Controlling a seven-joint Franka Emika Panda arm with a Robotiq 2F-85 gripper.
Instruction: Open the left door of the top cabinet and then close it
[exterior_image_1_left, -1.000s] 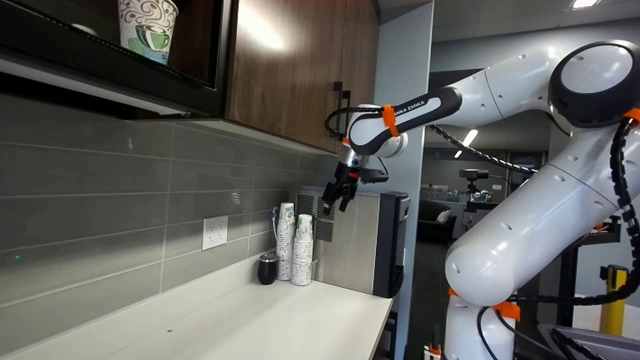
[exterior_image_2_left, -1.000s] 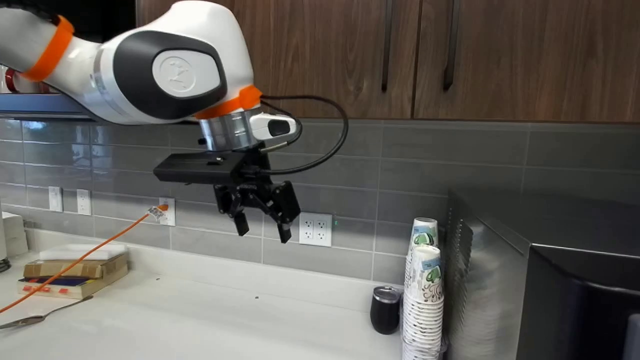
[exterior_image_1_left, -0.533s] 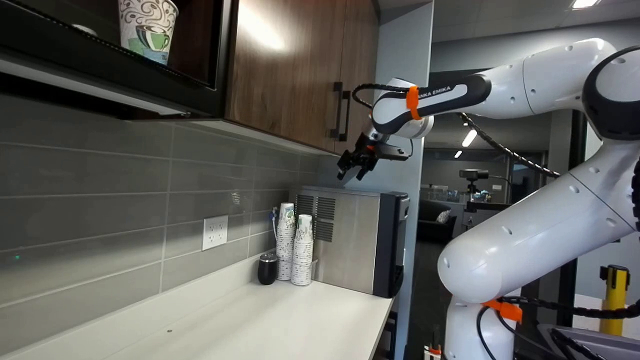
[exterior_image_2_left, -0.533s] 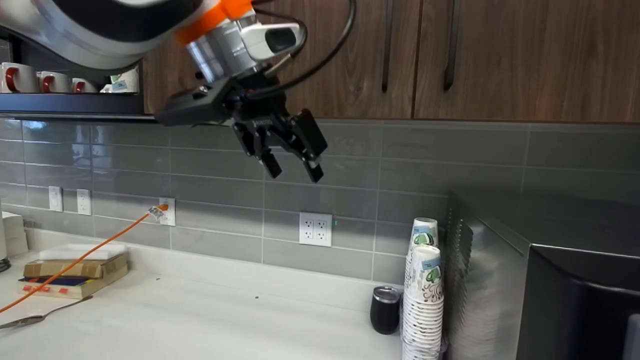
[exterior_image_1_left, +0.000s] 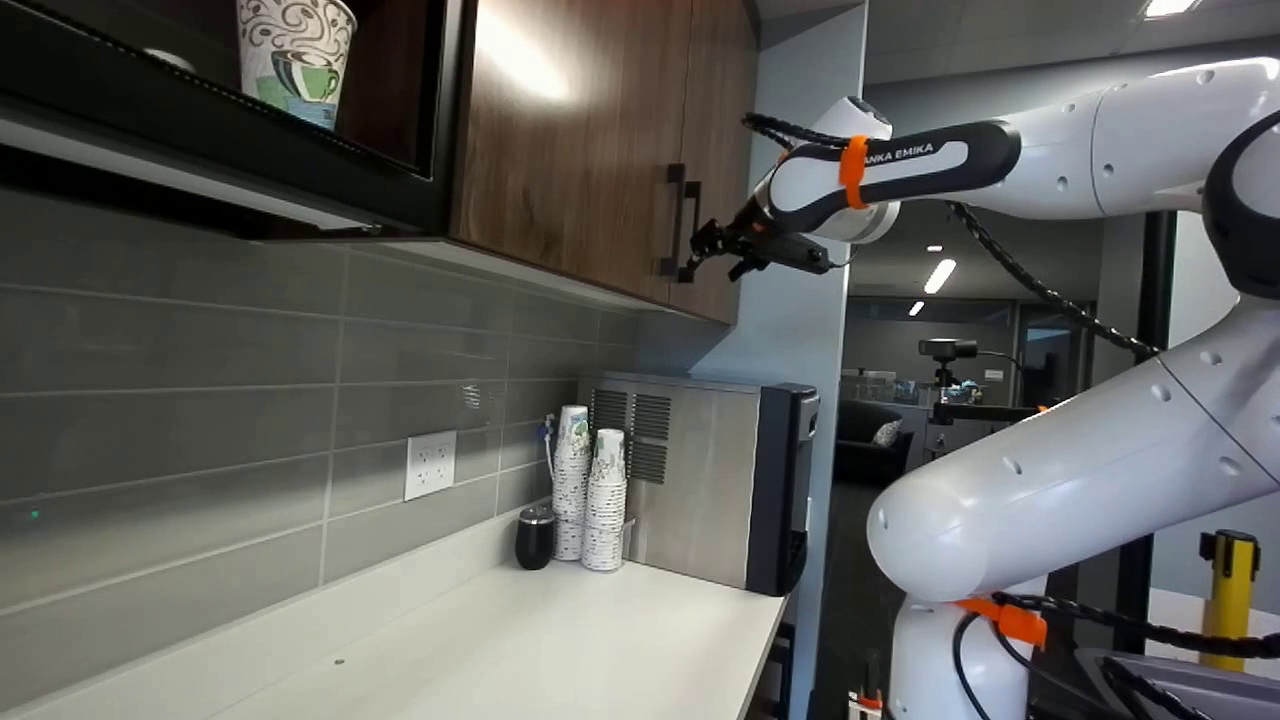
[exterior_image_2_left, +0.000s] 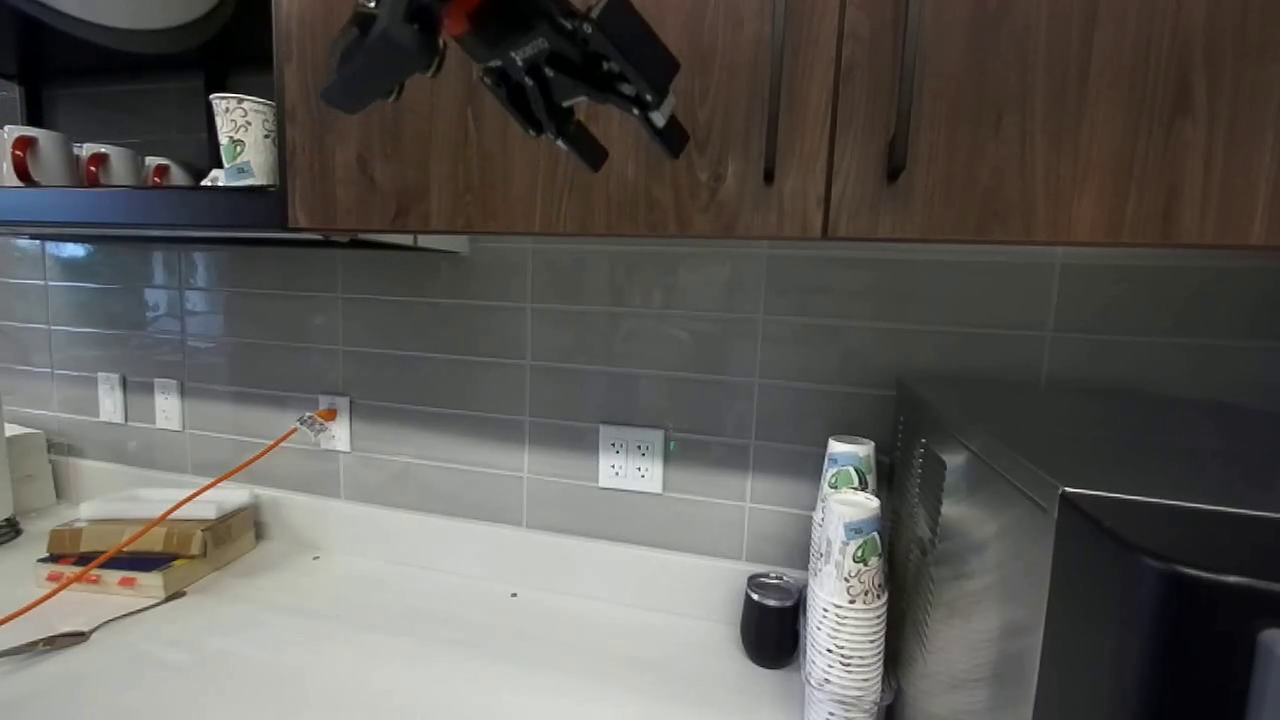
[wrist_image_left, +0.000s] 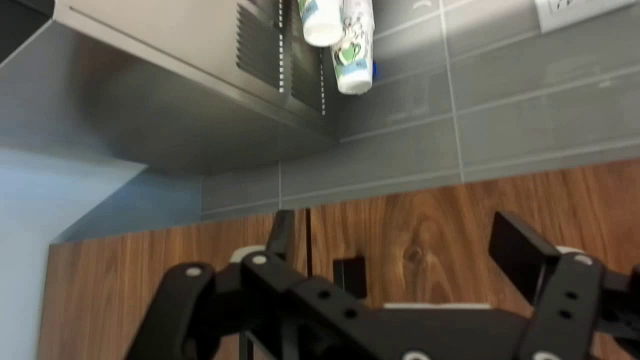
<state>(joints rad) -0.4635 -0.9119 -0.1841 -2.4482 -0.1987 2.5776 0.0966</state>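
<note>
The top cabinet (exterior_image_1_left: 560, 281) hangs on the wall with flat dark brown wood-grain doors. Its left door (exterior_image_2_left: 480, 140) is shut, flush with the right door (exterior_image_2_left: 1060, 130); the left door also shows in an exterior view (exterior_image_1_left: 580, 150) and the wrist view (wrist_image_left: 420, 235). A black vertical bar handle (exterior_image_2_left: 775, 95) sits near the left door's right edge; its lower end shows in the wrist view (wrist_image_left: 352, 277). My gripper (exterior_image_2_left: 632, 142) is open and empty in front of the left door, tilted, left of the handle. In the wrist view my gripper (wrist_image_left: 398, 242) has the handle end between its fingers, apart from them.
A steel machine (exterior_image_1_left: 690, 480) stands on the counter below, beside stacked paper cups (exterior_image_1_left: 603, 505) and a black tumbler (exterior_image_1_left: 535, 540). A black open shelf (exterior_image_2_left: 140, 207) with mugs adjoins the cabinet's left. A pale wall panel (exterior_image_1_left: 805, 200) bounds its right side.
My gripper has risen from below the cabinet to the height of the doors' lower part and tilted from pointing down toward the cabinet. It stays open. The doors have not moved.
</note>
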